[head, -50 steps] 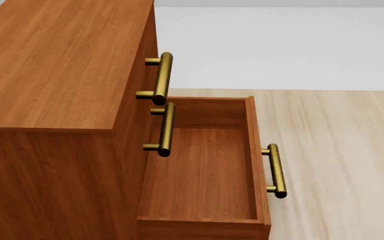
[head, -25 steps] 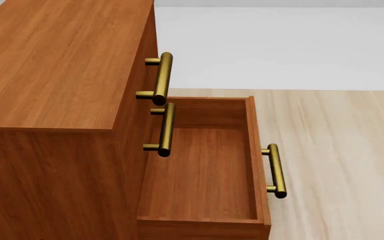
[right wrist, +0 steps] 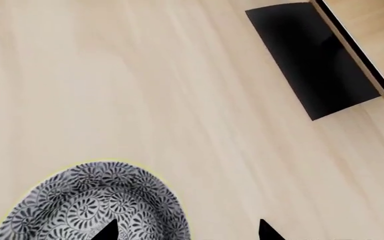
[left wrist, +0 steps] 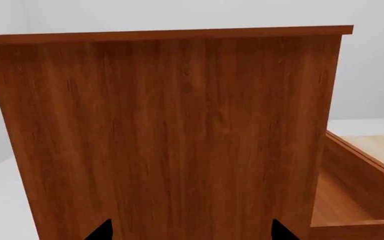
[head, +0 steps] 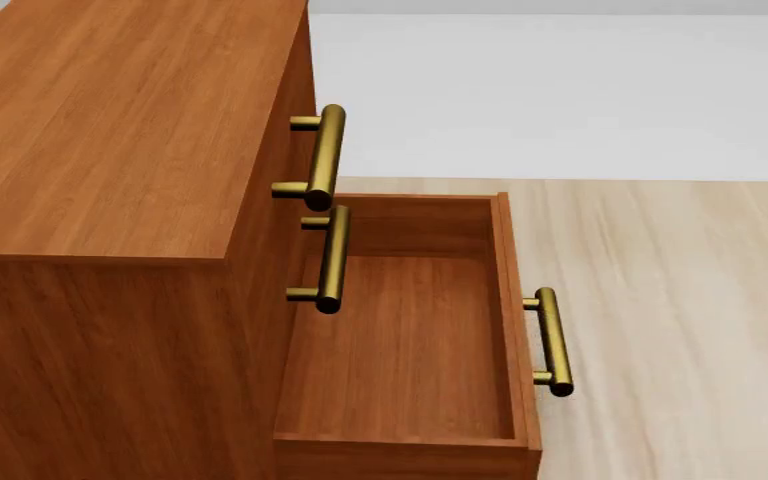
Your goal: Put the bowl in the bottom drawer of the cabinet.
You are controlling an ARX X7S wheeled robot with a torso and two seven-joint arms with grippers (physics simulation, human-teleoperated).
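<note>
- Small round bowl, white, covered densely with blue-grey curling flower pattern, edged with a thin gold rim.
- Seen from above in the right wrist view, inside facing up, over the light wooden floor; cannot tell whether resting on the floor or lifted above it.
- In the head view only a small grey patterned piece of it, cut off at the lower right corner, well apart from the drawer and on the handle side of the drawer front.
- Right pincer just above the bowl, with two dark fingertips set wide apart: one in front of the bowl's inside, the other beyond the rim over bare floor. Not clear whether touching the bowl.
- Left pincer also spread wide, holding nothing, facing the plain side wall of the cabinet.
- Reddish-brown wood-grain cabinet, standing on the floor at the head view's left.
- Bottom drawer pulled far out from the cabinet front, bare wooden bottom showing, brass bar handle on its outer front.
- Two upper brass handles on the closed drawers above, one over the other, overhanging the inner end of the open drawer.
- Bowl outside the drawer, not yet in it.
</note>
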